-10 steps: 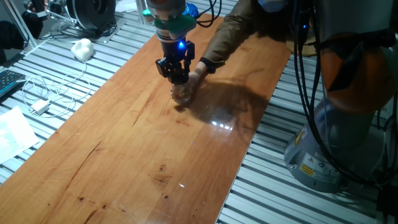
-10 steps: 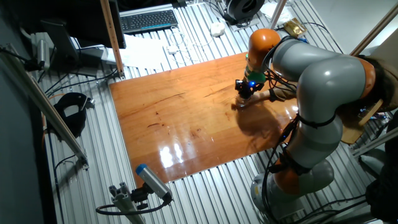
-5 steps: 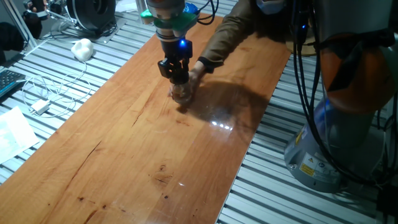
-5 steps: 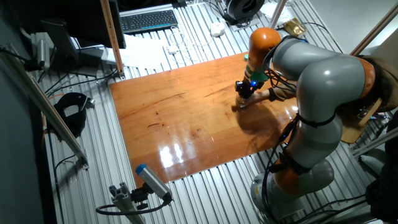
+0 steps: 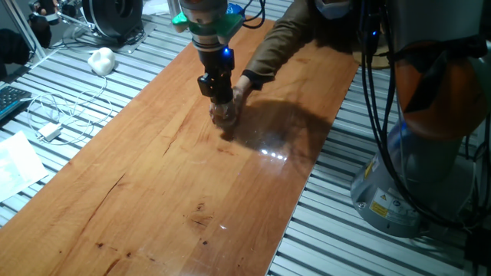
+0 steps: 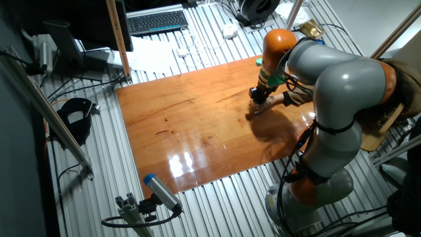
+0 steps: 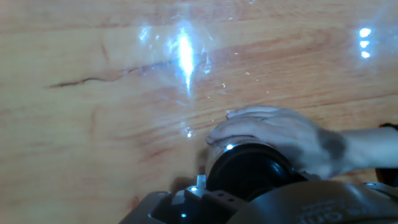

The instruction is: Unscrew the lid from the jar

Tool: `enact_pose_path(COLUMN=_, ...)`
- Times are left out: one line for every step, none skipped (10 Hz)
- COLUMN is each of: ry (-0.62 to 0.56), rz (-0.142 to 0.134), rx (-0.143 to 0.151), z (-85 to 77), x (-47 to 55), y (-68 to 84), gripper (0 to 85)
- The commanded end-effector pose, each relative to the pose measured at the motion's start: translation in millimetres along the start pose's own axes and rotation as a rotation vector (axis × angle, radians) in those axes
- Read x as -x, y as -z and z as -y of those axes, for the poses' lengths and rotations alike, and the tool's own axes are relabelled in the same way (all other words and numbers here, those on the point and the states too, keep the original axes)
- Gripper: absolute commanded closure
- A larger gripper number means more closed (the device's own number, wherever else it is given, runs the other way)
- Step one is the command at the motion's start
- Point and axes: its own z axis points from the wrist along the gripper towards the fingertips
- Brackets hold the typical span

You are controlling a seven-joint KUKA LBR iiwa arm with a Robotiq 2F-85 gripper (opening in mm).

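The small clear jar [image 5: 225, 117] stands upright on the wooden board [image 5: 153, 184], and a person's hand [image 5: 245, 86] holds it from the right. My gripper [image 5: 220, 97] comes straight down onto the jar's top and is shut on the black lid [image 7: 249, 173]. In the hand view the lid is a dark round disc just below the camera, with the person's fingers [image 7: 267, 129] wrapped around the jar behind it. The other fixed view has the gripper [image 6: 257, 99] over the jar [image 6: 254, 109] near the board's far right side.
The person's sleeved arm [image 5: 295, 34] reaches in from the back right. A white lump [image 5: 101, 59] and cables with a small adapter [image 5: 51, 131] lie on the slatted bench left of the board. A keyboard [image 6: 156, 22] sits behind it, and the robot base [image 5: 414, 169] stands to the right.
The gripper has turned about its vertical axis on the lid, so its fingers now look narrower from the side. The jar and the holding hand stay in place.
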Motion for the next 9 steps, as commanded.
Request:
enact_pose_path(ry=0.040, rz=0.001, rx=-0.020, z=-0.3, x=0.0, y=0.1, gripper=68.0)
enact_pose_path(ry=0.056, rz=0.001, rx=-0.021, z=-0.4, x=0.0, y=0.2, gripper=68.0)
enact_pose_path(ry=0.068, rz=-0.003, rx=-0.029, z=-0.4, x=-0.1, y=0.2, gripper=68.0)
enact_pose_path(ry=0.068, rz=-0.006, rx=-0.026, z=-0.4, x=-0.1, y=0.3, gripper=68.0)
enact_pose_path(ry=0.063, rz=-0.009, rx=-0.029, z=-0.3, x=-0.1, y=0.3, gripper=68.0)
enact_pose_path(ry=0.057, rz=-0.012, rx=-0.038, z=-0.4, x=-0.1, y=0.3, gripper=68.0)
enact_pose_path(ry=0.044, rz=-0.013, rx=-0.042, z=-0.4, x=-0.1, y=0.4, gripper=68.0)
enact_pose_path(ry=0.032, rz=-0.015, rx=-0.053, z=-0.4, x=-0.1, y=0.4, gripper=51.0)
enact_pose_path(ry=0.007, rz=-0.009, rx=-0.050, z=-0.4, x=-0.1, y=0.4, gripper=34.0)
